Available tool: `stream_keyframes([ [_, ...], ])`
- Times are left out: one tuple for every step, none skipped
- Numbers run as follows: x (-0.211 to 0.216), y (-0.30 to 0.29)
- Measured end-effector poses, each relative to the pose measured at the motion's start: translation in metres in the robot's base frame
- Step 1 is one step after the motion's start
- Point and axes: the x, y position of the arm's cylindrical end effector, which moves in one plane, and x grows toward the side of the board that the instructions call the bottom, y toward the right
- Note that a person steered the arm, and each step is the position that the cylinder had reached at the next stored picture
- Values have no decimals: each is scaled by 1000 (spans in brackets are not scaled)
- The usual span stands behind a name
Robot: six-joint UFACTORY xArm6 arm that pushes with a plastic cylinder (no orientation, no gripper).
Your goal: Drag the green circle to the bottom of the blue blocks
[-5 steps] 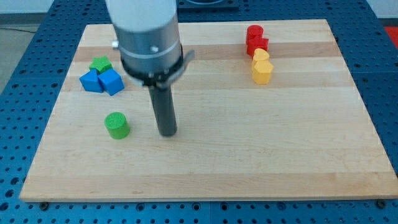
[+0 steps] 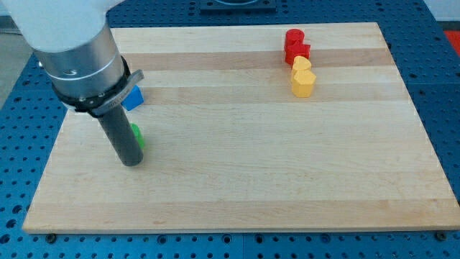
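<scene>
Green first: can only spot a sliver of the green circle (image 2: 136, 135), peeking out at the rod's right edge, just below the one visible blue block (image 2: 133, 97). Probably hiding more blue behind the arm, can't tell. Seems to put my tip (image 2: 131, 162) right against the circle. Best to nudge slowly, push through its middle, and stop short of bumping the blue. No claw here, so nothing gripped, only contact on the wooden bench (image 2: 237, 187).
</scene>
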Motion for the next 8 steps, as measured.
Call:
stream_keyframes([
  [-23,-5],
  [-46,-12],
  [-46,-12],
  [-60,-30],
  [-66,-38],
  [-66,-38],
  [-65,44],
  [-65,164],
])
